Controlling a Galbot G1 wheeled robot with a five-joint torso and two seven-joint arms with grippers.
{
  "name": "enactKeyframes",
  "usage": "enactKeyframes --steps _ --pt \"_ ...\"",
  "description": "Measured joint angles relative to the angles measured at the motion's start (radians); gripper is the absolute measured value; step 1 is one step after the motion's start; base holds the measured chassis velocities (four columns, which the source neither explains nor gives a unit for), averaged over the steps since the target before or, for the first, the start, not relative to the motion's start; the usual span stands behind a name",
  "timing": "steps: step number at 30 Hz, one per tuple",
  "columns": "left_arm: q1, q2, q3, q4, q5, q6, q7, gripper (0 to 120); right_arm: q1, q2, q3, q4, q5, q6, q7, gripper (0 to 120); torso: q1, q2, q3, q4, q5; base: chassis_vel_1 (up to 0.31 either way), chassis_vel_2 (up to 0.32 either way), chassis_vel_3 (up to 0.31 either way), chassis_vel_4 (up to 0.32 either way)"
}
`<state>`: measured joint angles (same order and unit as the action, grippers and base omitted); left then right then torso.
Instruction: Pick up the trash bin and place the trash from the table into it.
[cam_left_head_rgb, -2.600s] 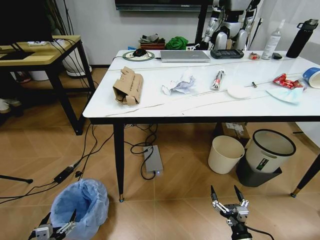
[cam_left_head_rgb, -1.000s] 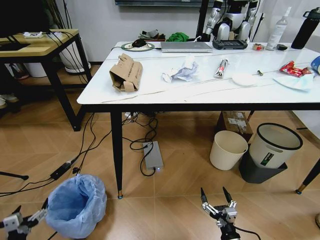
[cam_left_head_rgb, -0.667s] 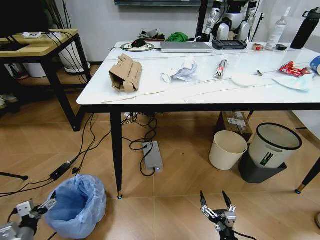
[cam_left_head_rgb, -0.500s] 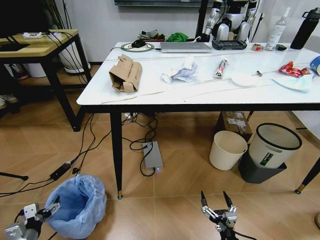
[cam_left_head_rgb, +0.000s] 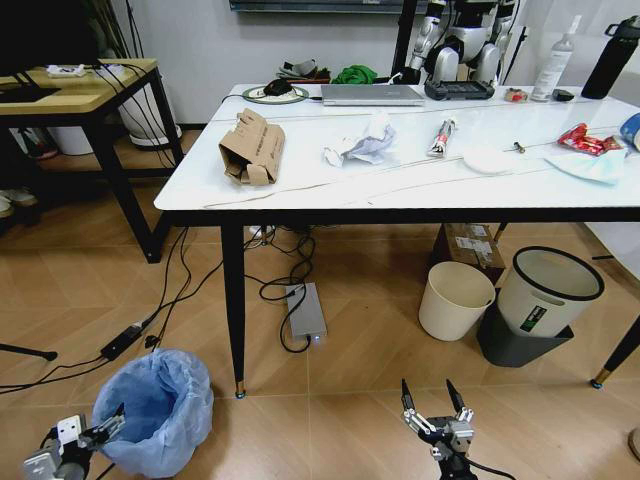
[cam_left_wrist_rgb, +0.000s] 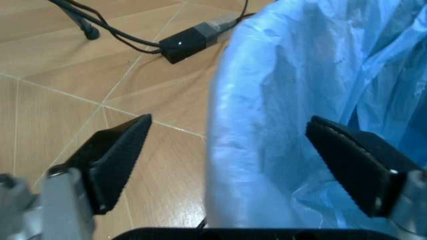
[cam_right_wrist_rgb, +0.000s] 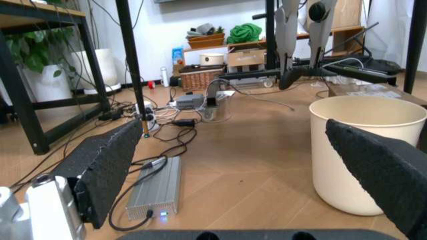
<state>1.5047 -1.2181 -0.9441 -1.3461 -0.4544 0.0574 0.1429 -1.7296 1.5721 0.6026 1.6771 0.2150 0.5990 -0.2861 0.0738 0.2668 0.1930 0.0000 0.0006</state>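
Straddling the near rim of the trash bin (cam_left_wrist_rgb: 293, 125), the left pincer (cam_left_wrist_rgb: 247, 165) has its fingers spread wide apart, one outside the bag on the floor side and one over the blue lining, clamped on nothing yet. From the head camera the bin (cam_left_head_rgb: 160, 405) stands upright on the wooden floor just ahead of the left pincer (cam_left_head_rgb: 85, 440), beside the black leg of the desk (cam_left_head_rgb: 400, 185), with its mouth facing straight up and its long axis vertical.

I judge the bin light, probably empty, with a stiff wall hidden under a soft, crinkly, slippery plastic bag that bulges over the rim. A hold on the bag alone would likely slide or stretch; the wall and bag should be pinched together at the rim, where the fingers now stand. Held by one side, it may tip away from the pincer.

Low over the floor on the other side, the right pincer (cam_left_head_rgb: 437, 415) hangs idle with fingers apart, well away from the bin. Up on the desk, far above both pincers, lies the trash: a cardboard carton (cam_left_head_rgb: 253, 147), crumpled paper (cam_left_head_rgb: 362, 142) and wrappers (cam_left_head_rgb: 583, 140).
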Motion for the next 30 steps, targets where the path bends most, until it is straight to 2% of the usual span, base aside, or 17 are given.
enactKeyframes --steps 4,8,13,14,18,20,22,25,30 --pt "0.002 -0.003 -0.001 0.002 -0.002 -0.001 0.011 74 0.003 -0.001 -0.004 0.002 -0.003 -0.004 0.0 100 0.0 0.0 0.0 0.0 -0.0012 0.0 0.0 0.0 0.0" --pt "0.003 -0.004 -0.003 -0.001 -0.006 -0.003 0.013 63 0.008 -0.002 -0.005 0.001 -0.003 -0.006 0.0 100 0.0 0.001 0.001 0.0 -0.0007 0.0 0.0 0.0 0.0" --pt "0.004 -0.005 -0.005 -0.007 -0.015 -0.005 0.016 41 0.017 -0.007 -0.007 -0.002 -0.002 -0.013 0.001 100 0.0 0.001 0.001 -0.0001 -0.0006 0.0 0.0 0.0 0.0" --pt "0.004 -0.005 -0.005 -0.007 -0.015 -0.005 0.016 41 0.017 -0.007 -0.007 -0.002 -0.002 -0.013 0.001 100 0.0 0.001 0.001 -0.0001 -0.0006 0.0 0.0 0.0 0.0" --pt "0.006 -0.008 -0.007 -0.01 -0.017 -0.005 0.021 22 0.023 -0.012 -0.008 -0.002 0.0 -0.019 0.002 100 0.0 0.001 0.001 0.0 -0.0005 0.0 0.0 0.0 0.0" --pt "0.006 -0.008 -0.007 -0.011 -0.017 -0.005 0.021 22 0.023 -0.013 -0.008 -0.002 0.0 -0.019 0.003 100 0.0 0.001 0.001 0.0 -0.0006 0.0 0.0 0.0 0.0" --pt "0.01 -0.009 -0.008 -0.017 -0.017 -0.005 0.026 11 0.027 -0.017 -0.008 -0.002 0.002 -0.024 0.004 100 0.0 0.001 0.001 0.0 -0.0007 0.0 0.0 0.0 0.0" --pt "0.02 -0.014 -0.009 -0.032 -0.017 -0.007 0.039 0 0.03 -0.02 -0.009 -0.003 0.004 -0.027 0.005 100 0.0 0.001 0.001 -0.0001 -0.0005 0.0 0.0 0.0 0.0" --pt "0.091 -0.028 -0.003 -0.099 -0.007 -0.027 0.115 0 0.032 -0.022 -0.01 -0.007 0.004 -0.027 0.005 100 0.001 0.002 0.001 -0.0001 -0.0006 0.0 0.0 0.0 0.0"
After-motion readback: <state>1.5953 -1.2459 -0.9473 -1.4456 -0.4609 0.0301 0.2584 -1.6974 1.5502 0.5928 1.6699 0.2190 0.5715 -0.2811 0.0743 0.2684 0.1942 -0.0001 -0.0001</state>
